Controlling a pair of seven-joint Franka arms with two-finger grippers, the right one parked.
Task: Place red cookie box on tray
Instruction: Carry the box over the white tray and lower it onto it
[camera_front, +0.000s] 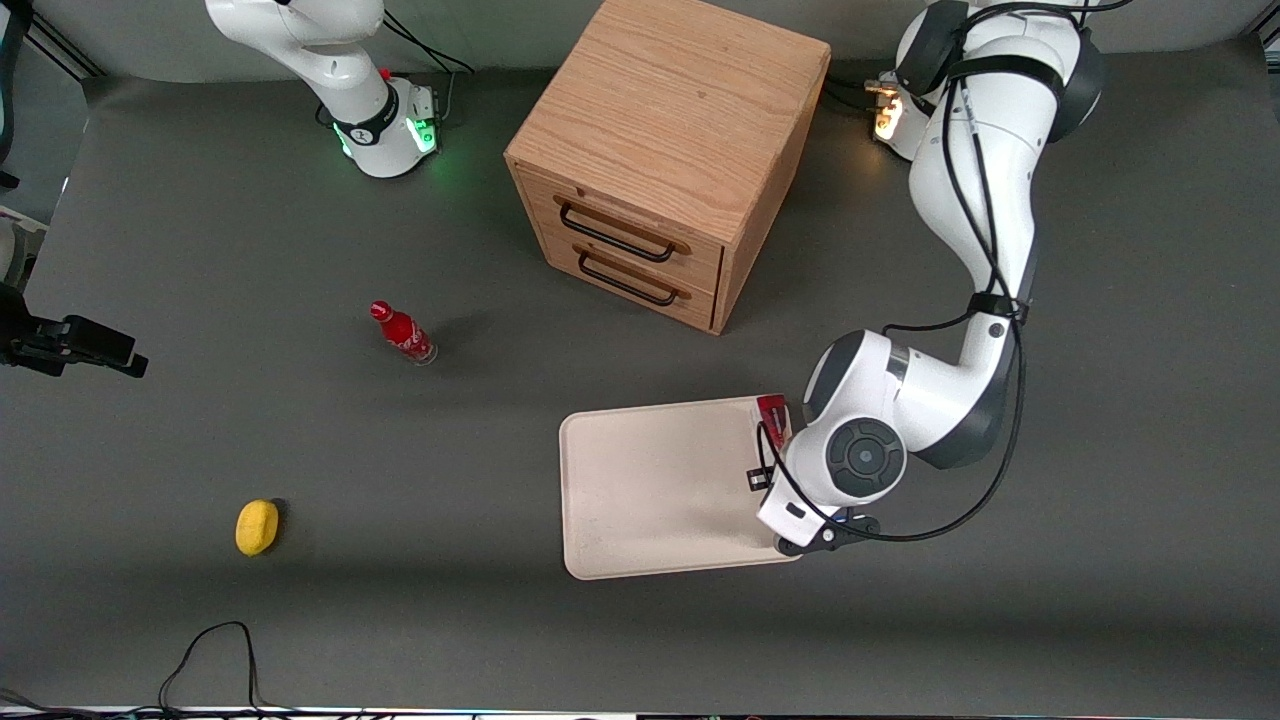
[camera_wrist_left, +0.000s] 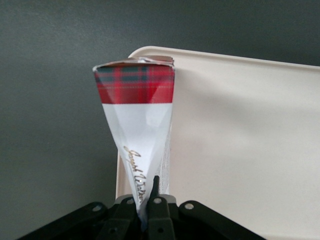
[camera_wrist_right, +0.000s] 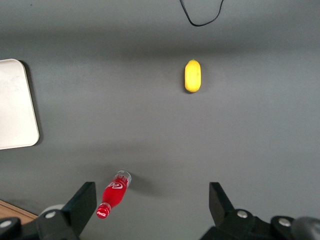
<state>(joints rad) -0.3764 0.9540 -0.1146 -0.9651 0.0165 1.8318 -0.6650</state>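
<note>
so the front view mostly hides the action: the left arm's bulky wrist sits over the tray (camera_front: 650, 490) edge toward the working arm's end of the table, and only a sliver of the red cookie box (camera_front: 772, 413) pokes out from under it, at the tray's corner nearest the wooden drawer cabinet (camera_front: 668, 150). the wrist view fills that in nicely. there the gripper (camera_wrist_left: 145, 202) has its fingers pinched tight on the red cookie box (camera_wrist_left: 136, 125), squeezing the white panel into a narrow wedge, with the plaid red end pointing away from the camera. the box hangs right along the tray (camera_wrist_left: 240, 140) rim, part over the cream surface and part over the dark table; can't tell if it's touching the tray. the parked arm's wrist cam shows none of that, just a tray corner (camera_wrist_right: 15, 105), the small red bottle (camera_wrist_right: 114, 194) and a yellow thing (camera_wrist_right: 192, 75), both sitting well apart from the tray toward the parked arm's end.
</note>
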